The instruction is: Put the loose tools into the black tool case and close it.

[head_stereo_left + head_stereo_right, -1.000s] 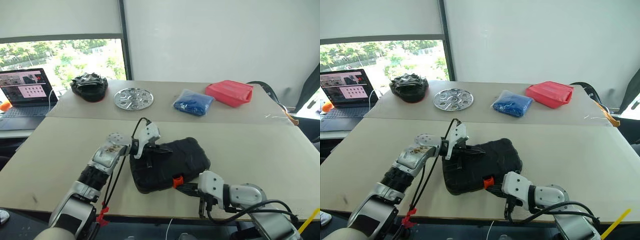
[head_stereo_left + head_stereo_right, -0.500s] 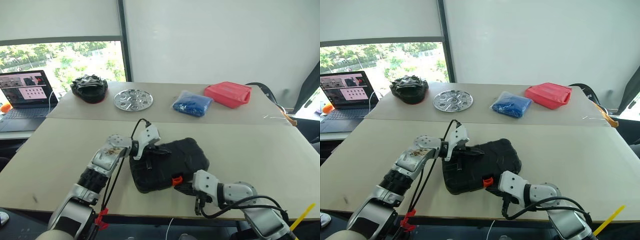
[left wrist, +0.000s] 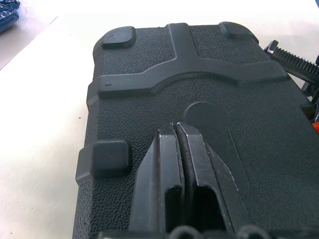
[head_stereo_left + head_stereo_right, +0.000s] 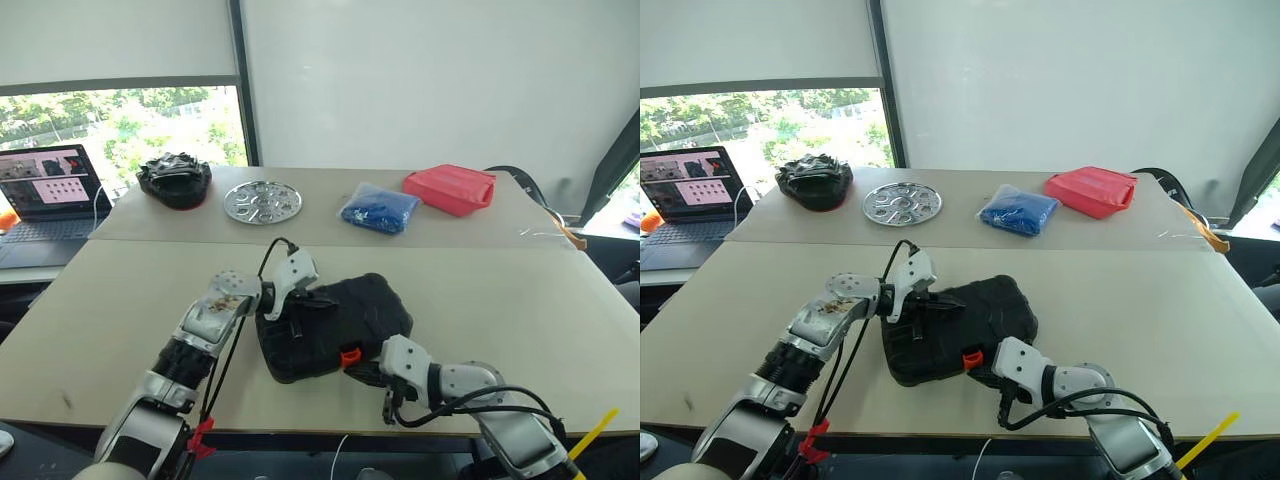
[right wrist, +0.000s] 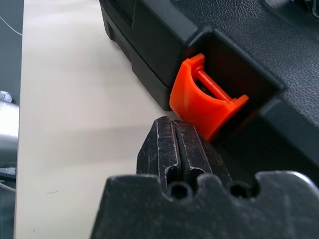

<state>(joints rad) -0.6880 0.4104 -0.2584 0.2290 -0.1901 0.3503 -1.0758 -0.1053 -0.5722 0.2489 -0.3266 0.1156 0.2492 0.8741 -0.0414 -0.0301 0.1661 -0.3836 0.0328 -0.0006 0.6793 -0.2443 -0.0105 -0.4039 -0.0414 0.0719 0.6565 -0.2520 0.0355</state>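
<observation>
The black tool case [image 4: 350, 315] lies with its lid closed on the near table, slightly askew. My left gripper [image 4: 322, 300] is shut, and its fingertips [image 3: 178, 130] rest on top of the textured lid near the middle of the case's length. At the case's near edge my right gripper [image 5: 172, 125] is shut, its tip just under the orange latch [image 5: 204, 107], touching or nearly touching it. The latch [image 4: 350, 356] stands out from its recess. The loose tools are out of view.
On the far table stand a red plastic box [image 4: 450, 189], a blue bag [image 4: 378, 206], a round metal plate [image 4: 263, 201] and a black bowl-like object [image 4: 174, 180]. A laptop [image 4: 45, 190] sits at the far left. Bare tabletop [image 4: 520, 300] surrounds the case.
The view has shifted a little. Both grippers stay shut in the same places against the case, and the case has not moved.
</observation>
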